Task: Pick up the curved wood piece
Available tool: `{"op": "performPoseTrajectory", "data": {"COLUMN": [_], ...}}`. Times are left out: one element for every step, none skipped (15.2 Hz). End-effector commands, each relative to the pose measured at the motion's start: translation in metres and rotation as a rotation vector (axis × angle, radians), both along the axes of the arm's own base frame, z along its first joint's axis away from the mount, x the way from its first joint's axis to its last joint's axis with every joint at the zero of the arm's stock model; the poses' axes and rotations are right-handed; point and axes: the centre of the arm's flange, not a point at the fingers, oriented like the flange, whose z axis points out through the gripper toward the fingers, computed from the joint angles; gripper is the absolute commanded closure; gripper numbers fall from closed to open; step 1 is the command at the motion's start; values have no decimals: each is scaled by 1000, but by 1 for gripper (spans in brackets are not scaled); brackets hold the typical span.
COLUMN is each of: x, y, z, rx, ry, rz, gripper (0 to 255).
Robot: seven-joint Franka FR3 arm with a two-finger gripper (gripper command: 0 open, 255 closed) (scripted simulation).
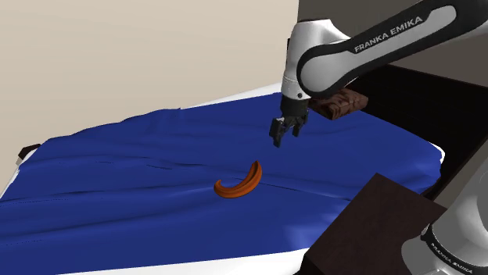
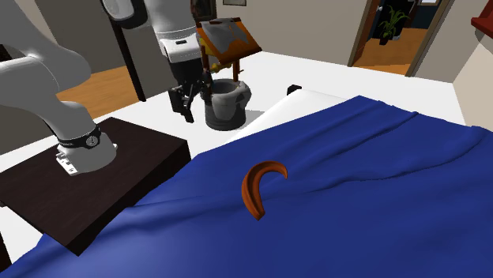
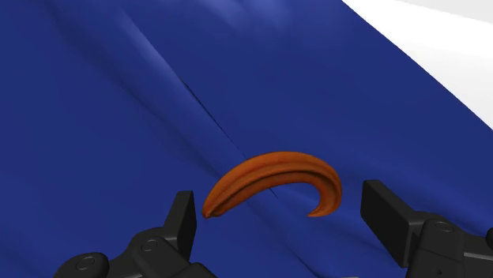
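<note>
A curved, reddish-brown wood piece [image 1: 239, 183] shaped like a crescent lies on the blue bed cover [image 1: 141, 180]. It also appears in the second exterior view [image 2: 259, 187] and in the wrist view [image 3: 272, 181]. My black gripper [image 1: 285, 132] hangs open in the air above and behind the piece, apart from it. In the second exterior view the gripper [image 2: 186, 101] is well above the bed edge. In the wrist view the two fingers [image 3: 183, 221] stand wide apart with the wood piece lying on the cover beyond them, untouched.
The dark brown stand [image 2: 103, 178] sits beside the bed. A grey pot [image 2: 227, 104] and a wooden easel-like item [image 2: 229, 38] stand on the floor beyond the bed. A brown object [image 1: 338, 103] lies at the bed's far side. White sheet [image 3: 442, 47] edges the cover.
</note>
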Motion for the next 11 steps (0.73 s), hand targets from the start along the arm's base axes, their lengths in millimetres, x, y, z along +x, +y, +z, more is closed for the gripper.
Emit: {"op": "performPoseTrajectory", "data": {"x": [14,22,30,37,45,53,60,68,75,83,90], "y": [8,13,18,22,27,32,37,42,47,52,58], "z": [-18,-28,-37,-47,-56,-65,-75,-84,-93,-102,-111], "rx": [11,16,22,27,32,38,43,48,53,59,64], "ry": [0,0,0,1,1,2,2,2,3,3,3], "rz": [5,7,9,12,14,16,19,21,23,26,28], "gripper": [0,0,0,0,0,0,0,0,0,0,0]}}
